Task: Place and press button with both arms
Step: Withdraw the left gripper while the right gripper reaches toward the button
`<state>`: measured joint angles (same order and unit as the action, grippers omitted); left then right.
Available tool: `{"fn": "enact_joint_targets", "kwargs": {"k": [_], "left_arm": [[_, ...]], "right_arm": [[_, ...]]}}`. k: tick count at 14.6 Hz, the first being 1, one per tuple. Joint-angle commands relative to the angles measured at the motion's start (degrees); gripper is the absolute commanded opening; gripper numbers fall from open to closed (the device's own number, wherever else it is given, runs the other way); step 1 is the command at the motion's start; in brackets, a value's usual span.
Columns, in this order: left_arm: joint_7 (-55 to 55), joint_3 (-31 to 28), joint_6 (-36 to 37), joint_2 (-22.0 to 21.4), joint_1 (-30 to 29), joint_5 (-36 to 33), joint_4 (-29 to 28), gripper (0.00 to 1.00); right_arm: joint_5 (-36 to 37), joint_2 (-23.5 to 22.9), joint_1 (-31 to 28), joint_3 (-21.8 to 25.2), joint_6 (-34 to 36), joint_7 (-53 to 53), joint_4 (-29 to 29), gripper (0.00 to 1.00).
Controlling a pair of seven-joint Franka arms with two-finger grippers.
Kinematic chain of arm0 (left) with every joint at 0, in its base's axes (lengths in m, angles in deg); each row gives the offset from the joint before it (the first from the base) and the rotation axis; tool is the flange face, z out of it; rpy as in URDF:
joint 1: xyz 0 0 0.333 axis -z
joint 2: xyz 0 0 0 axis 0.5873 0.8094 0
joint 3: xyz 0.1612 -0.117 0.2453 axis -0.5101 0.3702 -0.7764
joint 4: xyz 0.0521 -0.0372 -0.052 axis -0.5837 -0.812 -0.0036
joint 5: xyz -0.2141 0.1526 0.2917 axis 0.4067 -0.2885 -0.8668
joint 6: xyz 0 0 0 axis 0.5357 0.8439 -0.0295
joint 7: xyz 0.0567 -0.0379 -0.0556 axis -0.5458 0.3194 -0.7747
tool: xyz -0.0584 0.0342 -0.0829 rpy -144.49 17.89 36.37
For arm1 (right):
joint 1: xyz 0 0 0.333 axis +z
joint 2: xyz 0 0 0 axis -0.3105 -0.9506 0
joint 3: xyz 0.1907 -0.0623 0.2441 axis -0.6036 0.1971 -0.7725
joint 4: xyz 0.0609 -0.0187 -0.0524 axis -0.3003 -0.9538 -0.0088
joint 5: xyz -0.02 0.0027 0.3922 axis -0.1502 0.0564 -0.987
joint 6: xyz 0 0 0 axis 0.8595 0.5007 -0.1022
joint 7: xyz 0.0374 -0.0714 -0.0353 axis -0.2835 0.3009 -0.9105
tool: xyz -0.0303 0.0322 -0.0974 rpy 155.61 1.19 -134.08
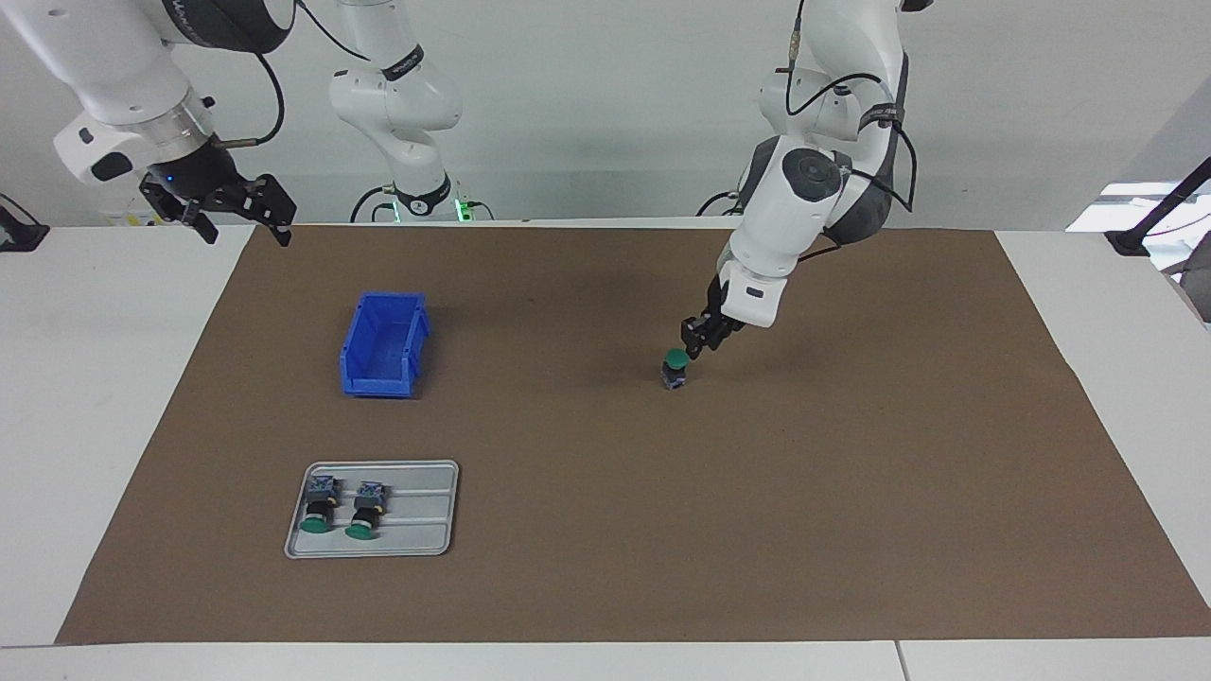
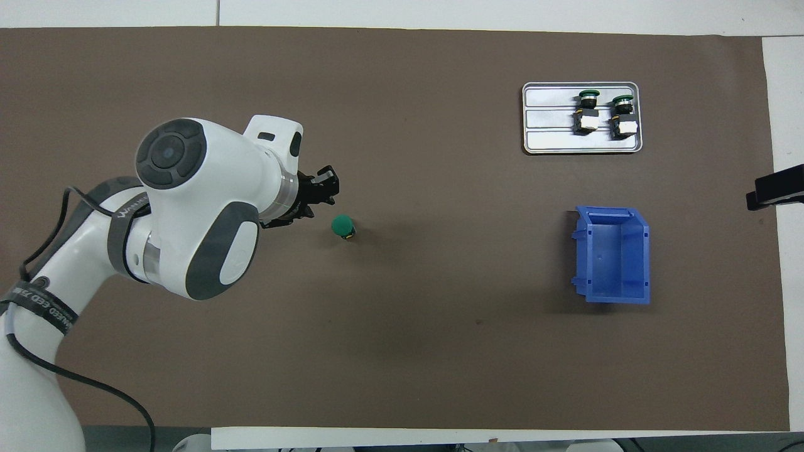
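Biggest thing here is the brown mat covering most of the table. Left arm reaches down to about the mat's middle, and the left gripper sits right beside the button, at roughly its 1 o'clock from where I'm standing facing the robots. The fingers are apart, and it doesn't look like it's holding anything; the button stands upright on the mat, green cap up. Right arm just waits up over the table edge w/ the right gripper spread wide, nothing in it. Blue bin sits toward the right arm's end, around 9 o'clock from the button. Grey tray is at approx 6 o'clock from the bin, w/ two spare buttons lying on their sides in it. Imo the button's light, rigid, prob tippy on that small base, and the cap looks slick. I'd grab the square block body, not the cap, and press straight down.
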<state>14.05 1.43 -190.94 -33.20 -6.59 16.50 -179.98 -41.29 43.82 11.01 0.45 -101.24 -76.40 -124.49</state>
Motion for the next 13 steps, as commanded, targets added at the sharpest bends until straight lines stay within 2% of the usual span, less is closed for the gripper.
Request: {"fn": "enact_joint_targets", "kwargs": {"k": [1,7,9,10,11,13], "left_arm": [[3.9,-0.1,7.2,-1.1,-4.7,-1.0,3.7,1.00],[17.0,-0.1,16.7,-4.7,-16.4,-1.2,6.1,1.00],[23.2,-0.1,21.2,-5.4,-20.5,-1.7,7.2,1.00],[26.2,0.0,24.2,-5.8,-22.3,-4.3,8.9,1.00],[29.2,0.0,27.9,-5.8,-23.0,-6.8,10.9,1.00],[33.4,-0.1,33.6,-5.6,-24.8,-8.2,14.3,1.00]], "right_arm": [[-0.1,1.0,-0.3,-0.2,0.5,-0.8,-0.9,0.99],[-0.5,1.0,0.0,-0.5,0.4,-0.8,-1.0,0.99],[-0.6,1.1,0.0,-2.4,0.4,-1.5,-1.2,0.99],[-1.5,1.1,0.0,-3.0,0.8,-4.4,-1.2,0.99],[-5.1,1.1,0.0,-4.9,0.4,-6.4,-1.2,0.99],[-6.3,0.0,0.6,-9.6,-1.0,-3.6,-0.9,0.99]]}}
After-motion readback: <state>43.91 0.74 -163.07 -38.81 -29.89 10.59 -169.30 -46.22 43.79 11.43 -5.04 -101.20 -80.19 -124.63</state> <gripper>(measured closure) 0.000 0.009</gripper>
